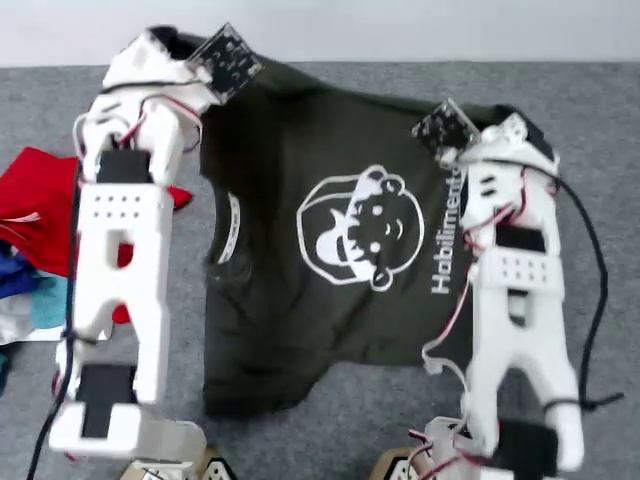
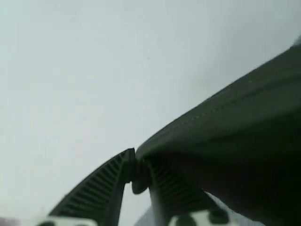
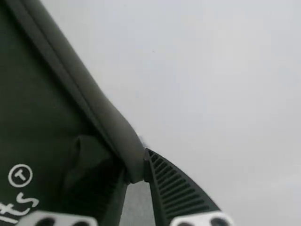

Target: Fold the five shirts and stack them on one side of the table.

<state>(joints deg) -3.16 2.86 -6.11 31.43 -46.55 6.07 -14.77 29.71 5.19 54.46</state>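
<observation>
Dark green shirt (image 1: pixel 300 330) hangs by its far edge above the grey surface (image 1: pixel 600 110) between the two arms, print side up.

- Left claw (image 2: pixel 136 175) is clamped on a stitched edge of the shirt at its far side.
- Right claw (image 3: pixel 135 173) pinches the far edge near the other corner.

Judged step: first fold.

- Carry both corners level and together, with the edge taut between them.
- Lay the edge square over the near half.
- Release only once the cloth lies flat.
- Stay clear of the loose pile (image 1: pixel 30 230) of red and blue shirts beside the left arm.
</observation>
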